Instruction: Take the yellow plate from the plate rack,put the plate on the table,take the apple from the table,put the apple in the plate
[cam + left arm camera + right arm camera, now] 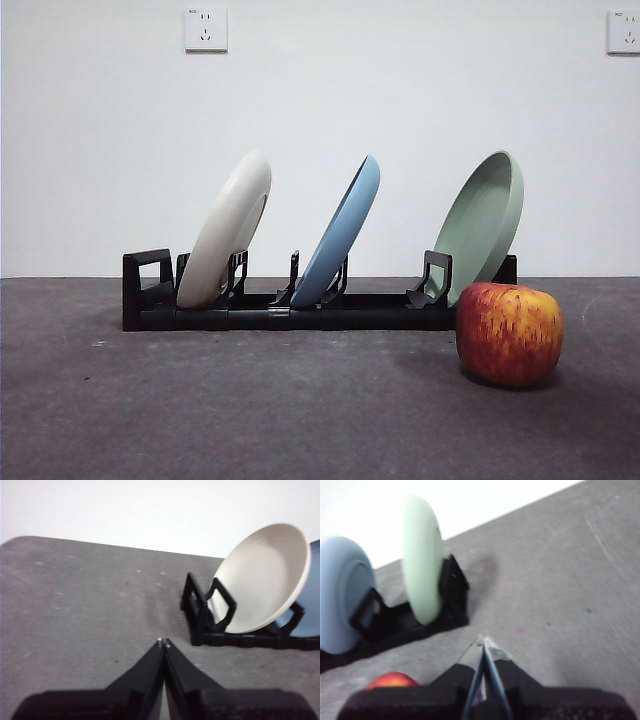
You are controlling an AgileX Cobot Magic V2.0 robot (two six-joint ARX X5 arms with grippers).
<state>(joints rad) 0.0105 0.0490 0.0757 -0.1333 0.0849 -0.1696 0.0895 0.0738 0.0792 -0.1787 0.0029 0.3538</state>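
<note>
The yellow plate [228, 232], cream coloured, stands tilted in the left slot of the black plate rack [300, 305]. It also shows in the left wrist view [262, 577], in the rack [202, 612]. The apple [508, 333] sits on the table [250, 410] in front of the rack's right end; its top shows in the right wrist view [391, 681]. My left gripper [163, 642] is shut and empty over bare table, apart from the rack's looped end. My right gripper [482, 641] is shut and empty, beside the rack's other end [452, 592]. Neither arm shows in the front view.
A blue plate [342, 232] stands in the middle slot and a sage-green plate [484, 222] in the right slot; both show in the right wrist view, blue [342, 592] and green [422, 557]. A white wall with two sockets is behind.
</note>
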